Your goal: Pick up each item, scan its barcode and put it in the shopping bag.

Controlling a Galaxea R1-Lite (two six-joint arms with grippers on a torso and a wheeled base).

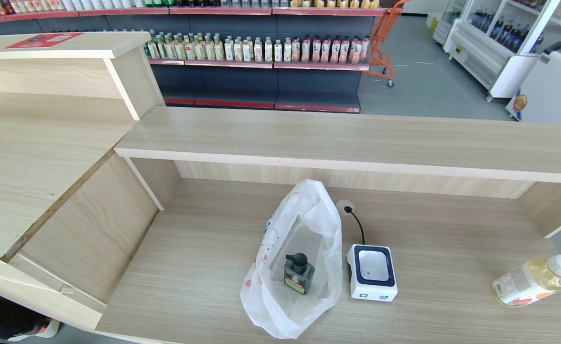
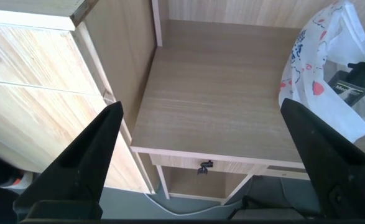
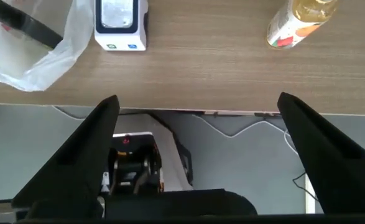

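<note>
**Both hands wide open off the worktop; one bottle bagged, one out**

In the head view, a white plastic shopping bag (image 1: 271, 291) is seen standing open near the middle of the wooden worktop (image 1: 189, 258). A dark pump bottle (image 1: 298, 273) is held inside it, upright, with its black pump head uppermost. A white scanner (image 1: 372, 272) with a dark blue frame is set just beside the bag, at 3 o'clock from it. A black cable (image 1: 358, 224) is run from the scanner's far side toward 11 o'clock, into a round grommet (image 1: 345, 206) in the worktop.

A bottle of yellow liquid (image 1: 531, 282) with a white cap is stood upright well apart from the scanner, at 3 o'clock from it and close to the worktop's right end.

The left hand (image 2: 201, 165) is held off the near left corner of the worktop. Its two dark fingers are spread far apart and nothing is gripped between them. The right hand (image 3: 198, 162) is held off the worktop's near edge, with the scanner and the standing bottle beyond it. It too is spread wide with nothing gripped.

Shelves (image 1: 261, 62) stocked with rows of bottles are seen beyond the worktop, at 12 o'clock.
</note>
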